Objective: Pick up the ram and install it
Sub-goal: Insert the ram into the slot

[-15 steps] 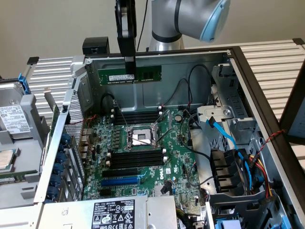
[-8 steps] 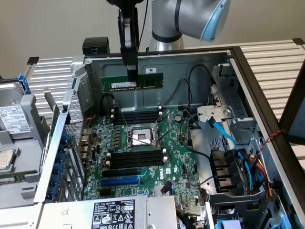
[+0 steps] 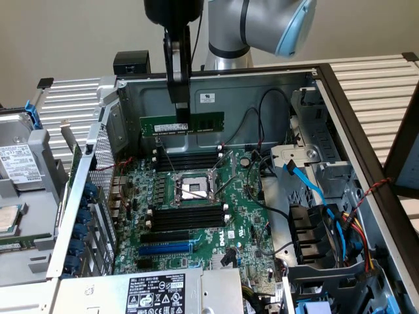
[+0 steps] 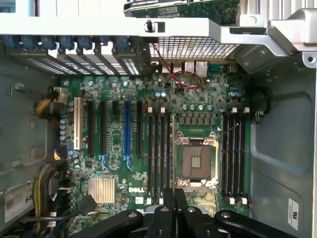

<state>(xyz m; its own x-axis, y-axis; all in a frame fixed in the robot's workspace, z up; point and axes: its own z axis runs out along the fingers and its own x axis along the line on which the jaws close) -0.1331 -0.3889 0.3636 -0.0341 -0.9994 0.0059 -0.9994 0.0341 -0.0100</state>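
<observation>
The ram (image 3: 203,122) is a long green stick with black chips and a small white label. It hangs level in the air above the motherboard (image 3: 242,216), in front of the case's back wall. My gripper (image 3: 182,122) comes down from above and is shut on the ram at about its middle. The stick floats over the far row of black memory slots (image 3: 186,159), clear of them. In the wrist view the gripper (image 4: 174,201) looks straight down on the motherboard (image 4: 114,99), between two banks of black slots (image 4: 157,153) (image 4: 233,158). The ram itself is hidden there behind the black fingers (image 4: 168,198).
A CPU socket (image 3: 195,190) (image 4: 196,161) sits between the slot banks, with a nearer bank (image 3: 186,219) and a blue slot (image 3: 167,248) (image 4: 127,134) beyond. Black cables (image 3: 262,131) and blue cables (image 3: 314,190) crowd the exterior view's right. Metal case walls (image 3: 98,157) ring the board.
</observation>
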